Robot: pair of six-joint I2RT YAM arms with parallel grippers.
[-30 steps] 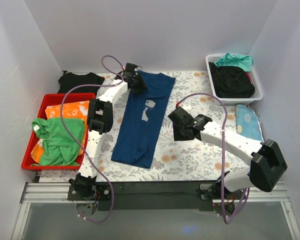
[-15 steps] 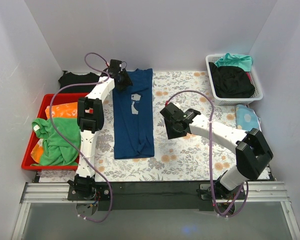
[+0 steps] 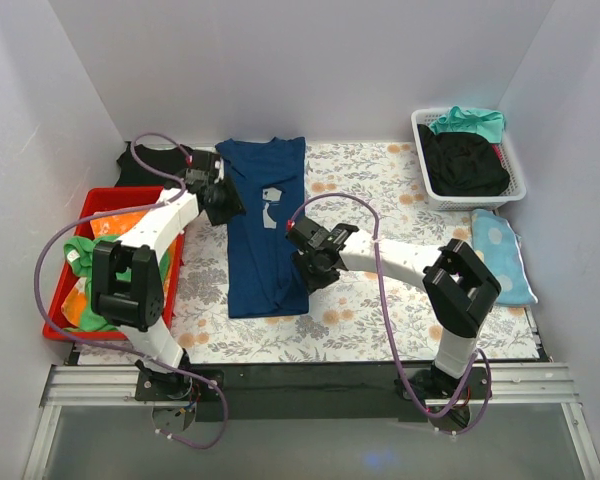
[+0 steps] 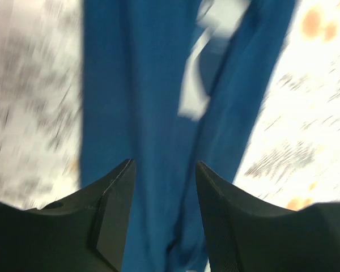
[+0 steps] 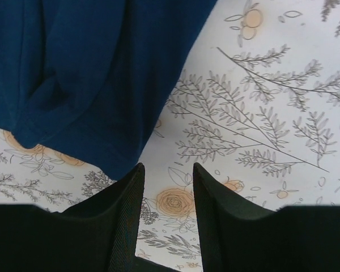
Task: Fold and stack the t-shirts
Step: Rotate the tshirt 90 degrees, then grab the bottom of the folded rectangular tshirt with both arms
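The navy blue t-shirt (image 3: 265, 250) lies folded into a long narrow strip on the floral table cloth, collar end far, with its pale print (image 3: 273, 195) facing up. My left gripper (image 3: 223, 203) is open and empty at the strip's left edge. In the left wrist view the left gripper (image 4: 164, 170) hovers over the blurred navy cloth (image 4: 136, 85). My right gripper (image 3: 313, 272) is open and empty beside the strip's right edge near its front end. In the right wrist view the right gripper (image 5: 167, 170) is over bare floral cloth, with the shirt's corner (image 5: 85, 73) to its upper left.
A black t-shirt (image 3: 145, 160) lies at the back left. A red bin (image 3: 115, 195) on the left holds green (image 3: 120, 280) and orange cloth. A white basket (image 3: 425, 150) at the back right holds black (image 3: 465, 165) and teal (image 3: 470, 122) shirts. A pale blue cloth (image 3: 500, 250) lies at the right.
The navy shirt has swung from slanted to straight and shifted left. My left gripper has moved from its far end back along its left edge. My right gripper has moved left to the shirt.
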